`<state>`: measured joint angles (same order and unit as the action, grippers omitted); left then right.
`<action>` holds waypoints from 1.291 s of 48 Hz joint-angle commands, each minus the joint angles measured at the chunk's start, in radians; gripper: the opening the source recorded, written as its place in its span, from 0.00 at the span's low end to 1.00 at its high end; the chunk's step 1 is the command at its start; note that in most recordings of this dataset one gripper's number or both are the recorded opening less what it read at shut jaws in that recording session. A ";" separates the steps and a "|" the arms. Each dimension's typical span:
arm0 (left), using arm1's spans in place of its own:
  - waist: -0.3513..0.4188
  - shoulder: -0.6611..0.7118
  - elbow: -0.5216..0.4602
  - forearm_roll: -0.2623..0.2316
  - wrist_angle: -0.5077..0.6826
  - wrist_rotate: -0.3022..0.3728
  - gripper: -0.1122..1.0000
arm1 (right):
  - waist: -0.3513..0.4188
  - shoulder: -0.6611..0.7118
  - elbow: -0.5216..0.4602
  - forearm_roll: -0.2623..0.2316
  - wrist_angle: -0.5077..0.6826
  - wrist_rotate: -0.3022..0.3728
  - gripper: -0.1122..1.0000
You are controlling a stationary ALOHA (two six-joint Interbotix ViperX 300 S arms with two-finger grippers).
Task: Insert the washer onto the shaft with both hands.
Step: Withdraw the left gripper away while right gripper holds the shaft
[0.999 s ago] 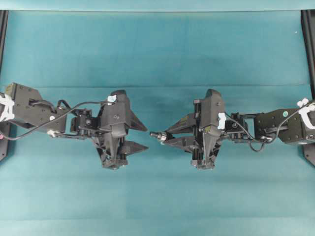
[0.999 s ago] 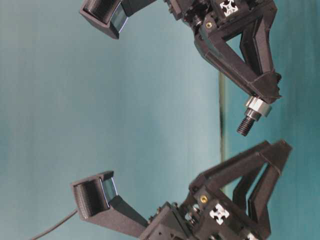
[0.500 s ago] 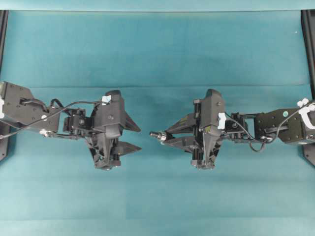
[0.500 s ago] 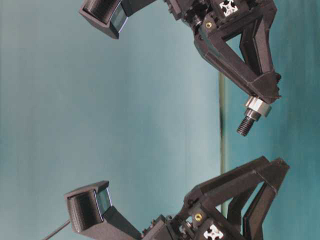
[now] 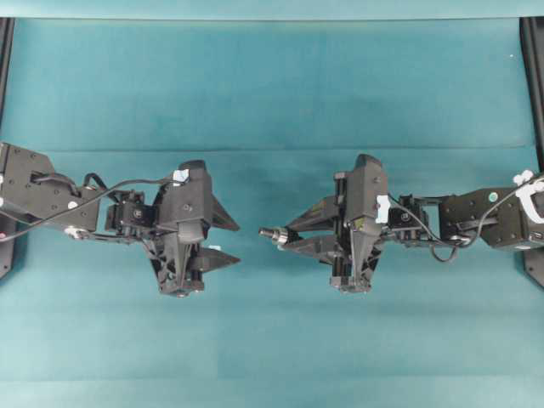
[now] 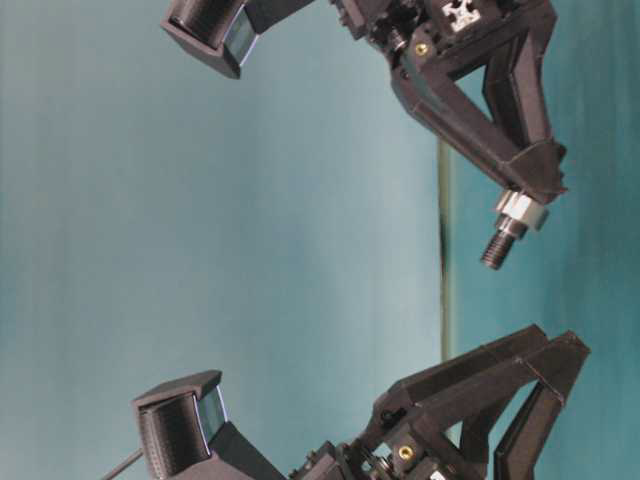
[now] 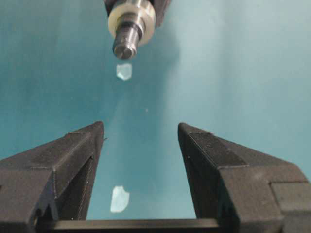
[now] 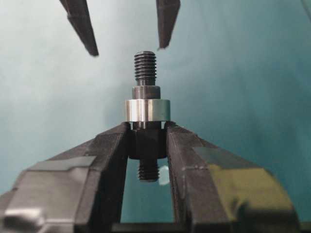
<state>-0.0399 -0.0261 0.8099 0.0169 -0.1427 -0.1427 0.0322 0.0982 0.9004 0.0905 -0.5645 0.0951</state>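
Overhead, we see the two arms facing each other above the teal table [image 5: 272,76]. The right gripper [image 5: 289,237] is clenched on the shaft [image 5: 270,234], which sticks out level toward the left, its threaded end free in the air. In the right wrist view we see the fingers [image 8: 109,145] pinching the shaft's [image 8: 146,73] thick dark middle from both sides, with a short threaded stub showing behind the grip. The washer [image 8: 146,110] is already seated on the shaft, a bright ring resting just in front of the fingertips and touching them; the threaded end stands clear beyond it.

The left gripper [image 5: 231,242] is spread wide and holds nothing. It lies to the left of the shaft's tip, apart from it, with a strip of bare table between. In the left wrist view we look out between the two parted fingers [image 7: 68,155] and see the washer [image 7: 132,17] and the shaft's end [image 7: 125,43] at the far top, slightly left of the gap's centre. From table level, the washer [image 6: 520,210] sits just under the right fingertips.
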 commanded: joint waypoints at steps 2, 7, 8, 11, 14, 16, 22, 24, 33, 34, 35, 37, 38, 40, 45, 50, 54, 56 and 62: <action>-0.003 -0.017 -0.005 0.002 -0.003 -0.002 0.69 | 0.003 -0.017 -0.006 -0.005 0.008 0.000 0.10; -0.003 -0.017 -0.005 0.002 -0.003 -0.002 0.69 | 0.002 -0.017 -0.006 -0.005 0.011 0.000 0.10; -0.003 -0.018 -0.005 0.000 -0.003 -0.002 0.69 | 0.003 -0.017 -0.006 -0.005 0.011 0.000 0.10; -0.003 -0.018 -0.005 0.000 -0.003 -0.002 0.69 | 0.003 -0.017 -0.006 -0.005 0.011 0.000 0.11; -0.003 -0.017 -0.005 0.002 -0.003 -0.002 0.69 | 0.003 -0.017 -0.006 -0.005 0.011 0.000 0.10; -0.005 -0.018 -0.005 0.000 -0.003 -0.002 0.69 | 0.003 -0.017 -0.006 -0.005 0.012 0.000 0.11; -0.003 -0.018 -0.005 0.000 -0.003 -0.002 0.69 | 0.003 -0.017 -0.006 -0.005 0.017 0.000 0.11; -0.003 -0.017 -0.005 0.000 -0.003 -0.002 0.69 | 0.003 -0.017 -0.006 -0.005 0.018 0.000 0.11; -0.003 -0.018 -0.005 0.000 -0.003 -0.006 0.69 | 0.005 -0.017 -0.006 -0.006 0.023 0.000 0.11; -0.003 -0.017 -0.005 0.000 -0.003 -0.006 0.69 | 0.003 -0.017 -0.006 -0.005 0.023 0.000 0.10; -0.003 -0.018 -0.005 0.002 -0.003 -0.006 0.69 | 0.003 -0.017 -0.006 -0.005 0.023 0.000 0.11; -0.003 -0.018 -0.005 0.002 -0.003 -0.006 0.69 | 0.005 -0.017 -0.006 -0.005 0.023 0.000 0.10; -0.003 -0.017 -0.005 0.002 -0.003 -0.006 0.69 | 0.005 -0.017 -0.006 -0.005 0.023 0.000 0.10; -0.003 -0.017 -0.005 0.000 -0.003 -0.006 0.69 | 0.003 -0.017 -0.006 -0.005 0.023 0.000 0.11; -0.003 -0.018 -0.005 0.002 -0.003 -0.006 0.69 | 0.003 -0.017 -0.006 -0.005 0.023 0.000 0.10; -0.003 -0.018 -0.005 0.000 -0.005 -0.008 0.69 | 0.005 -0.017 -0.006 -0.005 0.023 0.003 0.11; -0.003 -0.018 -0.005 0.000 -0.003 -0.008 0.69 | 0.005 -0.017 -0.006 -0.005 0.023 0.002 0.11; -0.003 -0.018 -0.005 0.000 -0.003 -0.008 0.69 | 0.005 -0.017 -0.006 -0.005 0.025 0.003 0.10; -0.003 -0.017 -0.005 0.002 -0.005 -0.009 0.69 | 0.003 -0.015 -0.006 -0.005 0.023 0.003 0.11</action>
<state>-0.0414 -0.0291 0.8130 0.0169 -0.1411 -0.1503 0.0337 0.0982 0.9004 0.0874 -0.5354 0.0951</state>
